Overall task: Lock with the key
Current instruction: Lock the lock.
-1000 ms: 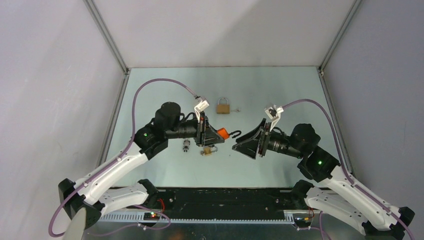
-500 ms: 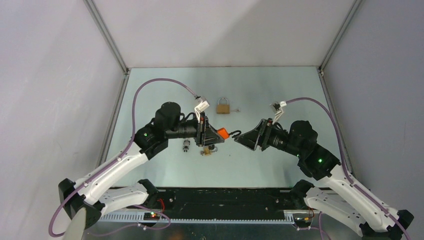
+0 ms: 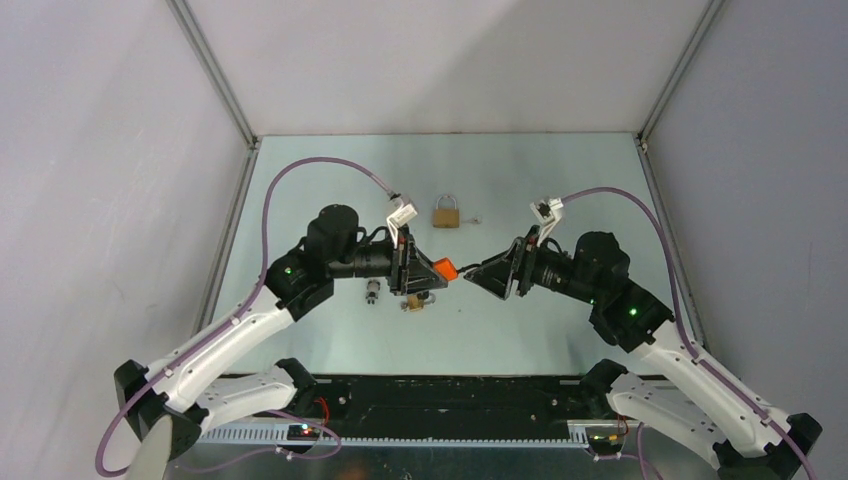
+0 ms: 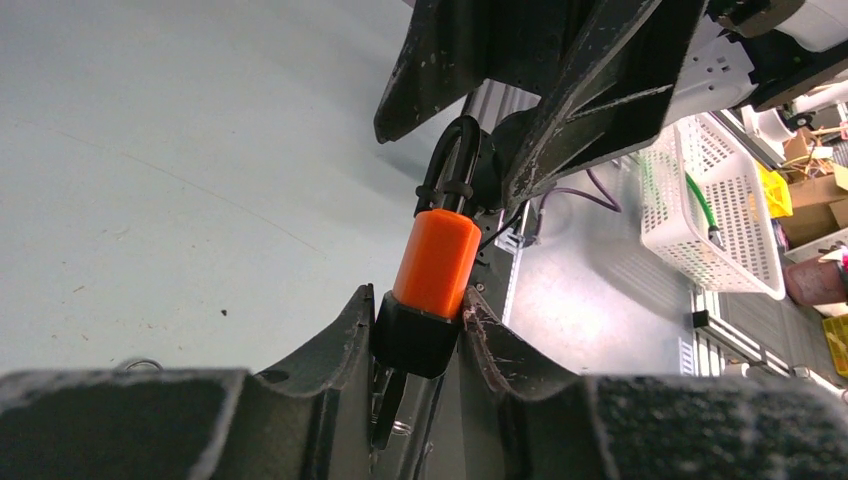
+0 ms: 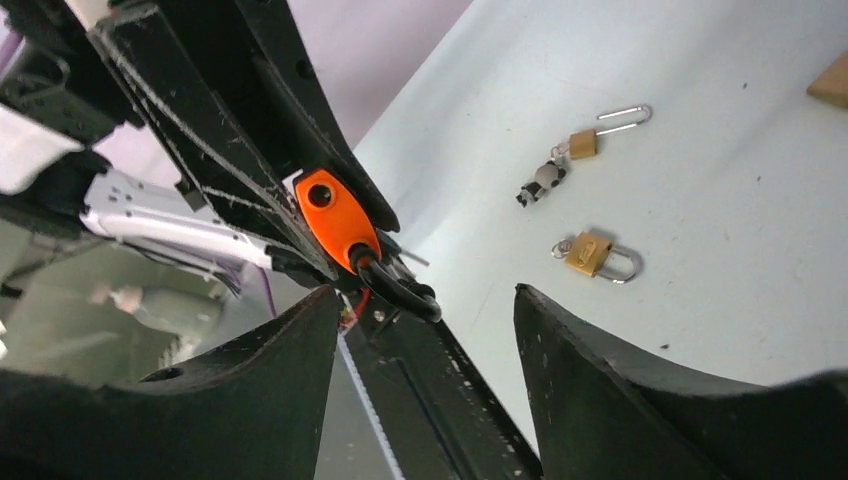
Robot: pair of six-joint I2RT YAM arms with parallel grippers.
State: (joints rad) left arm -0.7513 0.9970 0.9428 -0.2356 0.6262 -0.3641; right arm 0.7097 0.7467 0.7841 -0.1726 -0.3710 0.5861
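Note:
My left gripper (image 3: 432,270) is shut on an orange padlock (image 3: 446,267) and holds it above the table. In the left wrist view the fingers (image 4: 340,335) clamp the padlock's black base, and the orange body (image 4: 435,262) and black shackle (image 4: 452,170) point away. A dark key (image 4: 388,400) with a ring hangs under the base. My right gripper (image 3: 470,278) is open, its tips right at the shackle. In the right wrist view the padlock (image 5: 335,218) and shackle (image 5: 398,288) sit just beyond the gap of the gripper (image 5: 425,295), touching neither finger.
A brass padlock (image 3: 447,213) lies at the back centre. A small brass padlock (image 3: 413,301) and a key bunch (image 3: 373,292) lie under the left gripper. The right wrist view shows a closed brass padlock (image 5: 592,255), an open one (image 5: 590,140) and keys (image 5: 543,180).
My right gripper has moved a little toward the back of the table, and its open tips have reached the shackle. The left arm has held still with the padlock.

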